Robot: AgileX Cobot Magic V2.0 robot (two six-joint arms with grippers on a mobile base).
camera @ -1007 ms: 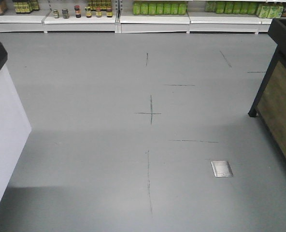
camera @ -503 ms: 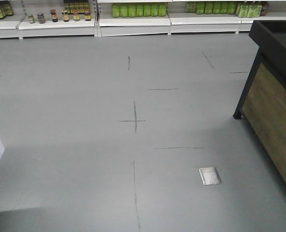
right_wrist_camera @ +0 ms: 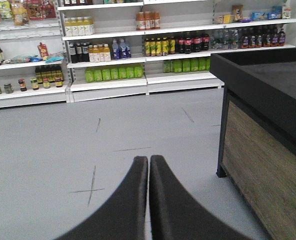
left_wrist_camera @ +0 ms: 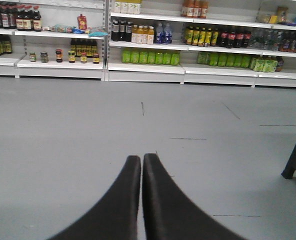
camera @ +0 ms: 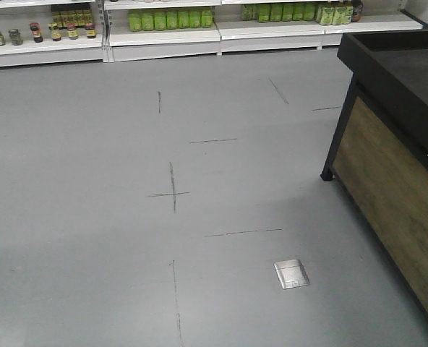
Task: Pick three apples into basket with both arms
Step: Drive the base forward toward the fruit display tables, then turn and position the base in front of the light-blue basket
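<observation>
No apples and no basket show in any view; they are out of view. My left gripper is shut with nothing between its black fingers, held over bare grey floor. My right gripper is likewise shut and holds nothing, with the floor below it and a stand to its right. Neither arm appears in the front view.
A black-topped, wood-panelled display stand fills the right side, also in the right wrist view. White shelves of bottles and jars line the far wall. The grey floor has dark tape crosses and a metal floor plate.
The front view has swung to the right: the white cabinet at the left has left the frame, the shelves slid left, and the display stand now takes up more of the right side.
</observation>
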